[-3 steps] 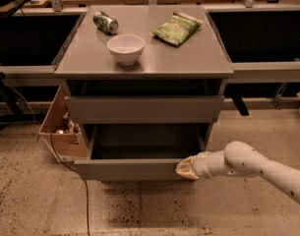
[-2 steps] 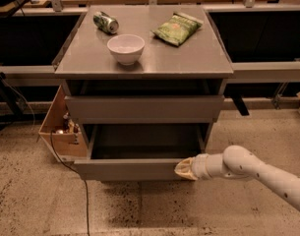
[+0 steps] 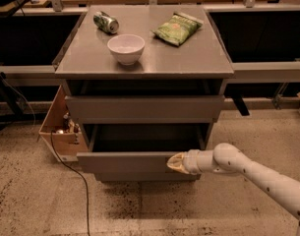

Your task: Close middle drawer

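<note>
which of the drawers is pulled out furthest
The middle drawer, the one with the gripper at its front. The top drawer above sticks out far less, and the bottom drawer sits back underneath.

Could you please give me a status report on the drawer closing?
End effector at the middle drawer front, right of centre. Middle drawer pulled out, not yet closed. Nothing seen in its way.
</note>
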You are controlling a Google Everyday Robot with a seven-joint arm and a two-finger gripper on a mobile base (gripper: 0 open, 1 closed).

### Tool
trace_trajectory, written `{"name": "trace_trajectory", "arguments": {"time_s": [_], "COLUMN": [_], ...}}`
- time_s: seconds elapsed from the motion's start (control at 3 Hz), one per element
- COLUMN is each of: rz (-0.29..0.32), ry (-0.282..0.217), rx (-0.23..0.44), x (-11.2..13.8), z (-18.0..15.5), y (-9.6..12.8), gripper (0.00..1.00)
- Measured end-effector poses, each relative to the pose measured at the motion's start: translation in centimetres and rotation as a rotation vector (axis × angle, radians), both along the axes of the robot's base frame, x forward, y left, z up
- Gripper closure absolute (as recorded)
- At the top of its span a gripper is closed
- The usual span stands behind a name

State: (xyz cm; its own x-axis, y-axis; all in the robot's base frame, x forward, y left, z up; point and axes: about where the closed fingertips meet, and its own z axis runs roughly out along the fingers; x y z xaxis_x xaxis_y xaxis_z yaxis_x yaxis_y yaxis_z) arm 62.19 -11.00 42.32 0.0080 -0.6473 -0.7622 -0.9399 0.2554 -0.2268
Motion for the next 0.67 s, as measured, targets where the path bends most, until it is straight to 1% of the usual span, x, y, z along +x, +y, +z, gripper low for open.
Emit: {"name": "trace_trajectory", "arguments": {"time_s": [0.33, 0.67], "rz": [0.012, -0.043], "ry": [-0.042, -0.110], "rx": [0.007, 0.009], "x": [2.1, 4.6], "z": [0.0, 0.9], "y": [2.7, 6.6], "gripper": [1.00, 1.00]}}
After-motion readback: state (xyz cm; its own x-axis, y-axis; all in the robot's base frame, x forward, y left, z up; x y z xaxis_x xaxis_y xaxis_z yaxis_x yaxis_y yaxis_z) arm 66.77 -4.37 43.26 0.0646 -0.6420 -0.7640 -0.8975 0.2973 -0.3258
